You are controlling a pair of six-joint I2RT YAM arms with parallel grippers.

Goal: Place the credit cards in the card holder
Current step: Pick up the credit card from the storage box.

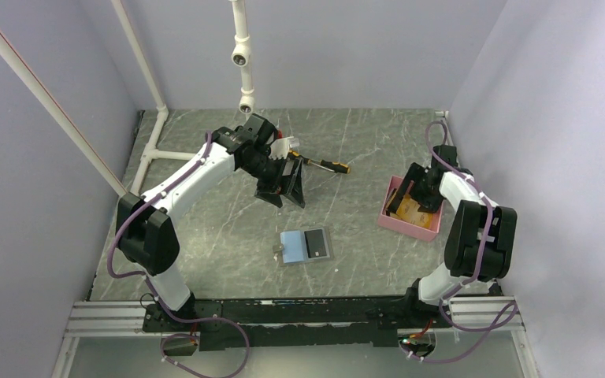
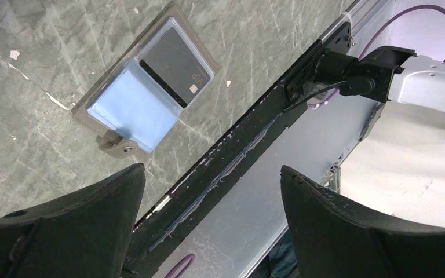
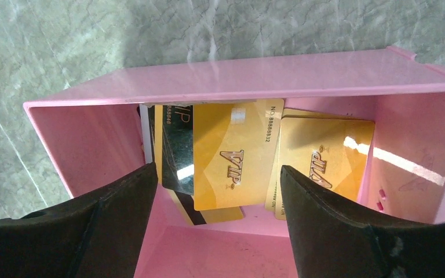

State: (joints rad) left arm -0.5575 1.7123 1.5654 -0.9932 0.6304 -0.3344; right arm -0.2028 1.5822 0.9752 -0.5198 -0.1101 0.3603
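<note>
Left claw (image 1: 283,187): fingers wide apart with nothing between them, held off the table (image 1: 362,142) in the upper centre of the overhead view.
Left wrist view: the claw (image 2: 211,174) looks down on the card holder (image 2: 145,92), which sits at upper left of that frame, clear of both fingers.
Card holder (image 1: 306,246): lies opened flat at the centre of the overhead view, light blue inside, well apart from both claws.
Dark card (image 2: 177,66): one, marked VIP, on the holder's pocket side; the right half in the overhead view (image 1: 316,243).
Right claw (image 1: 417,189): at the pink tray (image 1: 406,226), right of centre; fingers apart, gripping nothing.
Right wrist view: the claw (image 3: 217,174) hangs over the open tray (image 3: 255,72), a finger at either lower corner.
Credit cards (image 3: 234,156): inside the tray, overlapping; several gold ones marked VIP, and a dark one at their left.
Contact, claw to cards: cannot tell.
Screwdriver (image 1: 327,164): on the table just right of the left claw.
</note>
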